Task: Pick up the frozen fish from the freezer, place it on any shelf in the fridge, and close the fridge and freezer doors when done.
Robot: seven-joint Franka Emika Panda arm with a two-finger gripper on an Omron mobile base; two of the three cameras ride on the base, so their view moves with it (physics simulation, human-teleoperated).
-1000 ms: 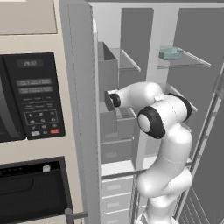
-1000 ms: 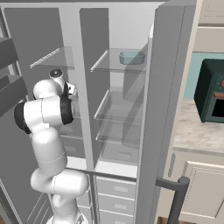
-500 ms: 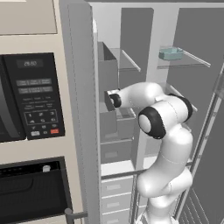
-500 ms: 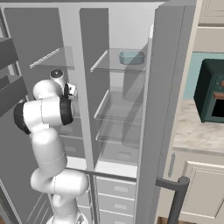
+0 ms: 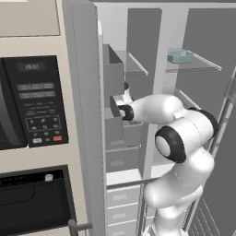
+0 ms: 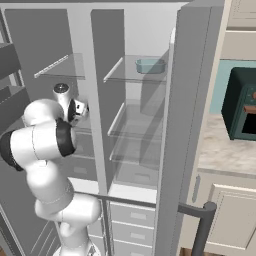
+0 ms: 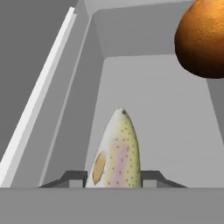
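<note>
I have the fingers (image 7: 114, 178) clamped on the frozen fish (image 7: 116, 153) inside the freezer (image 5: 133, 87), orange ball (image 7: 202, 37) at 1 o'clock. My worry: the grip sits near 1 end, so the fish could pivot and slip during withdrawal.

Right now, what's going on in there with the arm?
The arm is reaching into the freezer, and its gripper is shut on the frozen fish, a pale speckled one. An orange ball sits beyond it, untouched. The freezer door and fridge door both stand open, and the fish has not yet gone to the fridge.
</note>
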